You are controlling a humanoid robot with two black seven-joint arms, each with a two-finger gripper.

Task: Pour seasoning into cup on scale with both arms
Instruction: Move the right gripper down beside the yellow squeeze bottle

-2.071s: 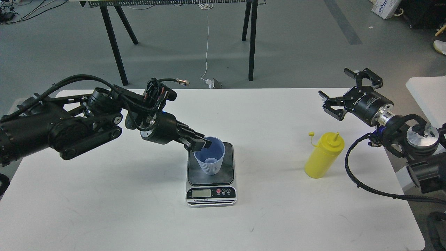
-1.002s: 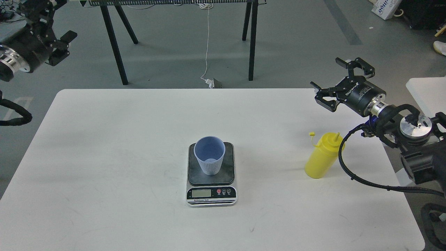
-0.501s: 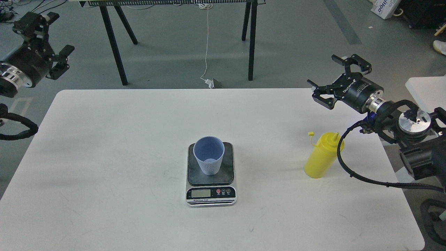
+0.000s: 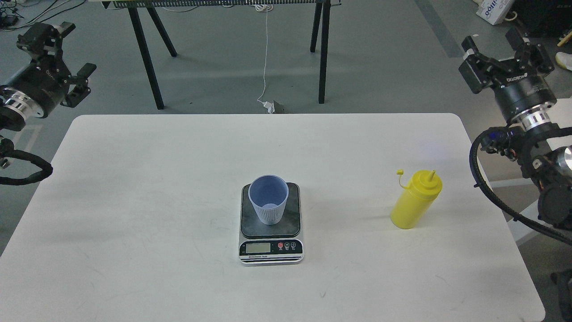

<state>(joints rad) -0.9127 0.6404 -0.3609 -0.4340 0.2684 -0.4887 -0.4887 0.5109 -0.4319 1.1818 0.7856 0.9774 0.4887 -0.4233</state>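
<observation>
The light blue ribbed cup (image 4: 268, 198) stands upright on the dark platform of the small digital scale (image 4: 292, 223) at the table's middle. The yellow squeeze bottle of seasoning (image 4: 415, 199) stands upright on the table to the right, its small tethered cap hanging off to its left. My left gripper (image 4: 60, 56) is open and empty, raised off the table's far left corner. My right gripper (image 4: 505, 47) is open and empty, raised beyond the table's far right edge, well above and behind the bottle.
The white table (image 4: 156, 201) holds only the scale, cup and bottle. A black-legged bench (image 4: 147, 53) stands on the grey floor behind it, with a white cable (image 4: 266, 62) hanging down. A second white surface (image 4: 563, 112) shows at the right edge.
My left gripper let go of the cup on the scale and withdrew up to the far left. My right gripper swung from above the table's right edge up and rightward, away from the bottle.
</observation>
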